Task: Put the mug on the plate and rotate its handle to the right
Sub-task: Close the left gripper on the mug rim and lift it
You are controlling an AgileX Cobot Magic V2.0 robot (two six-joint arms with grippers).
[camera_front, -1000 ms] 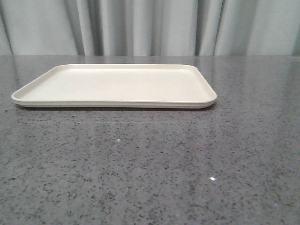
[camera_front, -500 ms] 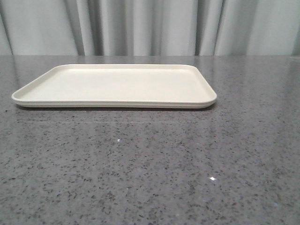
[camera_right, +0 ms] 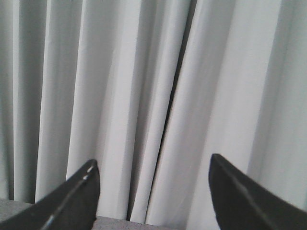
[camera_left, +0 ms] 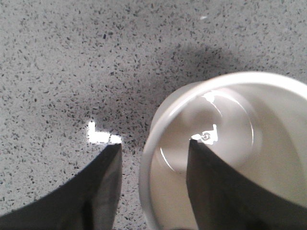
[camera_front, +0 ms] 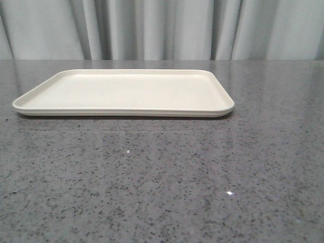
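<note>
A: The left gripper (camera_left: 153,148) with its two dark wedge-shaped fingers (camera_left: 103,191) straddles the rim of a white cylindrical ceramic mug (camera_left: 230,143). One finger sits outside the wall, the other reaches down inside the cup.

B: Is it clamped on the wall?

A: I cannot tell. The rim passes between the fingers, with a sliver of grey speckled stone tabletop (camera_left: 72,62) showing beside the outer finger, so contact is not clear. The mug stands upright on that tabletop, its mouth open toward the wrist camera, glossy inside. Its handle is out of sight from here.

B: And the right gripper (camera_right: 153,191)?

A: Its dark fingers (camera_right: 72,201) are spread wide with nothing between them, pointed at pale grey pleated curtains (camera_right: 144,96). A thin edge of the table shows near the fingertip.

B: Where is the tray?

A: The large flat cream-white rectangular plate (camera_front: 30,104) with rounded corners and a low rim lies on the table in the front view, before the curtains. Neither gripper nor the mug appears in that view, so how the plate lies relative to either gripper cannot be told.
</note>
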